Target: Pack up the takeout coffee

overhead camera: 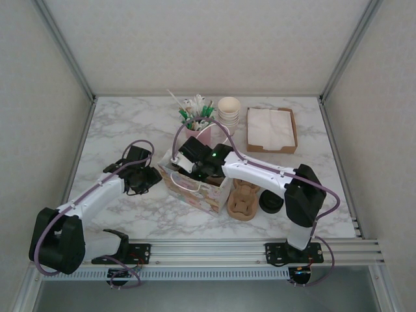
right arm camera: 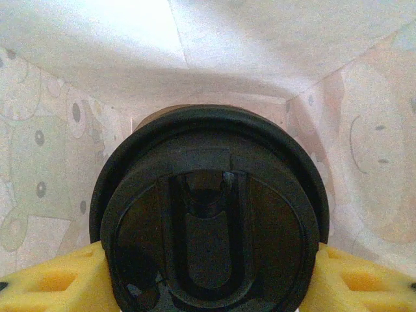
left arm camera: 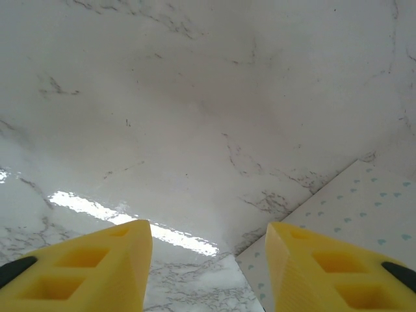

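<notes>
- Bench [overhead camera: 117, 130]: white marble-look top with grey veins, glossy, walled on three sides by pale panels.
- Paper bag [overhead camera: 195, 190]: upright at the middle of the bench, mouth open, printed in pastel shapes. Its creased, thin walls [right arm camera: 52, 162] show from the right wrist. One flat side with small blue marks [left arm camera: 364, 208] shows from the left wrist.
- Napkin tray [overhead camera: 272, 129]: shallow brown cardboard rectangle at far right, holding white napkins.
- Cup carrier [overhead camera: 244, 198]: brown moulded pulp with round slots, lying just right of the bag.
- Pink cup [overhead camera: 197, 133]: behind the bag, bristling with white and green sticks.
- Cup stack [overhead camera: 229, 109]: cream, lidless, nested, beside the pink cup.
- Takeout coffee [right arm camera: 208, 221]: round black plastic lid with a raised rim and a moulded centre channel. It sits inside the bag.
- Loose lid [overhead camera: 270, 203]: black disc, just right of the carrier.
- Right end effector [right arm camera: 208, 286]: reaching into the bag mouth [overhead camera: 195, 162], with yellow ribbed fingers [right arm camera: 58, 279] clamped on either side of the coffee lid.
- Left end effector [left arm camera: 208, 266]: yellow wedge fingers spread apart with nothing between them, low over bare marble just left of the bag [overhead camera: 140, 177].
</notes>
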